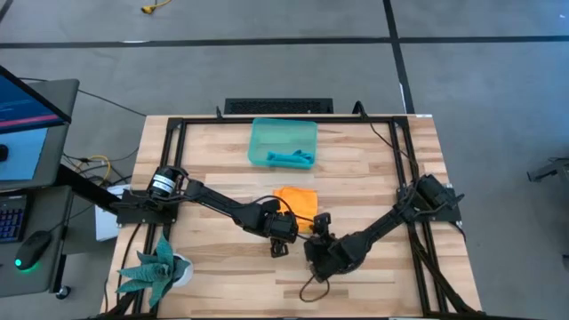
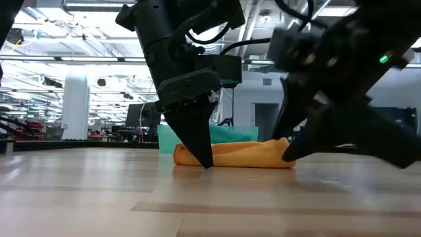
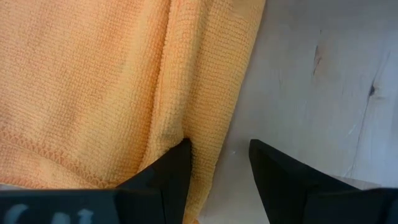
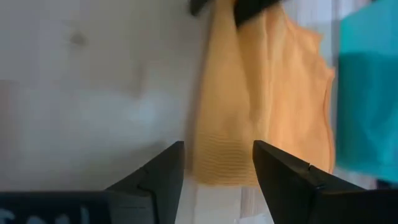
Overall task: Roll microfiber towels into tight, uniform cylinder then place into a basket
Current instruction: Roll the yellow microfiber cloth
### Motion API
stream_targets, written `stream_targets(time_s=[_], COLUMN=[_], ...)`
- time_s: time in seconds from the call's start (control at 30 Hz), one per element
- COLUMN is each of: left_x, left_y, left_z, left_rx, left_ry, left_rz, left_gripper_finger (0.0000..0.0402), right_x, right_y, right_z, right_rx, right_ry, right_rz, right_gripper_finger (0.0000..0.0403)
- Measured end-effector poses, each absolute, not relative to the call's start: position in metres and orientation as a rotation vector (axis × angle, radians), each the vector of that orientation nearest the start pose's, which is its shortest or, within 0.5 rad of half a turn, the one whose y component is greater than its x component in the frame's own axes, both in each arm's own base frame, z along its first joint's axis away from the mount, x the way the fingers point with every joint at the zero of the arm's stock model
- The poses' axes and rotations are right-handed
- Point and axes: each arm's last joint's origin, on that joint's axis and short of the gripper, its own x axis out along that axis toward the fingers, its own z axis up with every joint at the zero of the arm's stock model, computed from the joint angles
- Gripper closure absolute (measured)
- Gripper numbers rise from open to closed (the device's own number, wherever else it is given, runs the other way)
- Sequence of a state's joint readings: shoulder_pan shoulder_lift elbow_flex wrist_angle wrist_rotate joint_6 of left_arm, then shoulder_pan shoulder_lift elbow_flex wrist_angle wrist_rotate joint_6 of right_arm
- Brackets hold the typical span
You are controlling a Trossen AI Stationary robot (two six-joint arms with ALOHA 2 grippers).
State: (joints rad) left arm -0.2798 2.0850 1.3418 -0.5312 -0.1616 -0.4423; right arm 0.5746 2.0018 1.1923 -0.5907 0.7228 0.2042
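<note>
The orange-yellow towel (image 3: 99,87) fills most of the left wrist view, its waffle weave plain to see, with a folded ridge running along its length near the edge. It lies on the pale wooden tabletop (image 3: 323,81). The left pincer (image 3: 219,163) stands with its two dark fingers apart: one fingertip (image 3: 177,158) presses on the towel's edge, the other rests over bare wood just beside the cloth.

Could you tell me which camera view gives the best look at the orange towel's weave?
The left wrist view: the orange towel fills it, with its weave and a fold line plain. The high view shows it small, between the grippers. The low view shows only a flat roll edge-on. The right wrist view shows it farther off, blurred.
</note>
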Motion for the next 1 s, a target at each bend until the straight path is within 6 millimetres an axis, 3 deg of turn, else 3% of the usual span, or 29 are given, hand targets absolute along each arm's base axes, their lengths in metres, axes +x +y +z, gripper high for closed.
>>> stream_targets(time_s=[0.27, 0.63, 0.8, 1.0], left_x=[0.385, 0.378, 0.369, 0.362], left_y=[-0.106, -0.108, -0.117, -0.123], left_z=[0.12, 0.136, 0.143, 0.147], left_rx=[-0.099, -0.011, 0.065, 0.165], left_ry=[1.231, 1.207, 1.22, 1.214], left_rz=[0.172, 0.169, 0.169, 0.238], left_gripper_finger=[0.0243, 0.0243, 0.0243, 0.0243], right_x=[0.31, 0.315, 0.317, 0.318], right_y=[0.15, 0.139, 0.138, 0.138], right_z=[0.101, 0.097, 0.097, 0.096], right_rx=[-0.535, -0.423, -0.387, -0.364], right_ry=[1.107, 1.106, 1.11, 1.104], right_rz=[-0.317, -0.323, -0.319, -0.301], right_gripper_finger=[0.019, 0.0221, 0.0266, 0.0359])
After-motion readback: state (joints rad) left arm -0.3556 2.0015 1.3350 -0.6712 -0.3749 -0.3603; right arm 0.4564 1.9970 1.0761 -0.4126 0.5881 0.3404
